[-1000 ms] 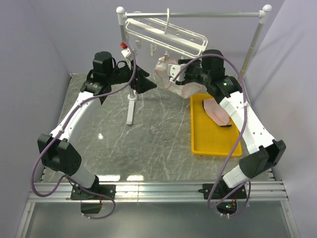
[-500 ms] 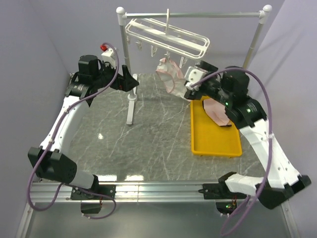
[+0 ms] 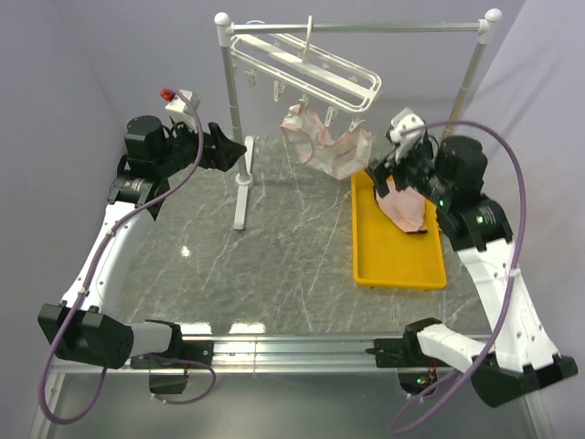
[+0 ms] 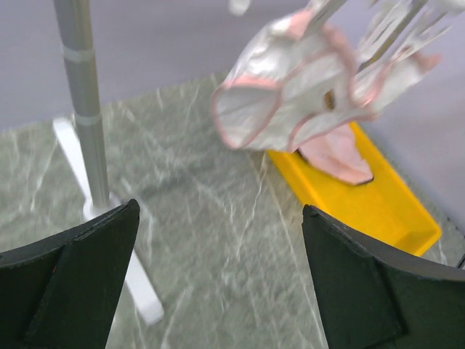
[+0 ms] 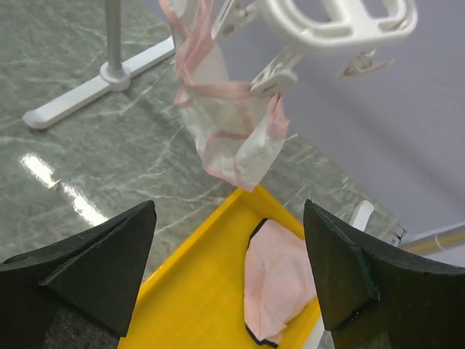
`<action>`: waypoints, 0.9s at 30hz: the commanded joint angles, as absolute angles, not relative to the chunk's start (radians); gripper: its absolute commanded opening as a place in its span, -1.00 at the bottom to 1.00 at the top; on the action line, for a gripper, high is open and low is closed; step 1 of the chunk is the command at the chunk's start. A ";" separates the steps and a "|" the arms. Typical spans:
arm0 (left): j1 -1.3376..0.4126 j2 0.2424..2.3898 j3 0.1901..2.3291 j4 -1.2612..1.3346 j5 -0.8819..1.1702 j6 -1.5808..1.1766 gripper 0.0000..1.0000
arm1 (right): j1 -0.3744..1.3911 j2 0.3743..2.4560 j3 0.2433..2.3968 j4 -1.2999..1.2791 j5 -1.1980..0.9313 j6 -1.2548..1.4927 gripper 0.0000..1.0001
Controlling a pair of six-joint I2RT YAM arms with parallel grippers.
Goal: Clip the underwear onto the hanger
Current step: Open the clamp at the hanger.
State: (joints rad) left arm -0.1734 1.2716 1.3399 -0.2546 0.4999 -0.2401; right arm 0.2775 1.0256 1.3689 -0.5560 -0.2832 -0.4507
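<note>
Underwear hangs pinched in the clips of the white hanger, ahead of both sets of jaws and touching neither. The left gripper has its jaws spread wide and empty, with the hung piece up and to their right. The right gripper also has its jaws spread and empty. The hung piece is above and ahead of them, and a second pink brief with dark trim lies below them in the yellow tray on the table.
</note>
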 commanded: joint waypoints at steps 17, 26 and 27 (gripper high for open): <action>-0.209 1.351 1.335 0.308 0.670 -0.388 0.86 | 0.290 1.324 1.805 -0.446 -0.315 -0.422 0.63; -0.190 1.399 1.430 0.313 0.632 -0.414 0.86 | 0.581 1.462 1.880 -0.468 0.012 -0.640 0.43; -0.187 1.401 1.430 0.324 0.623 -0.437 0.87 | 0.583 1.488 1.919 -0.468 0.034 -0.655 0.42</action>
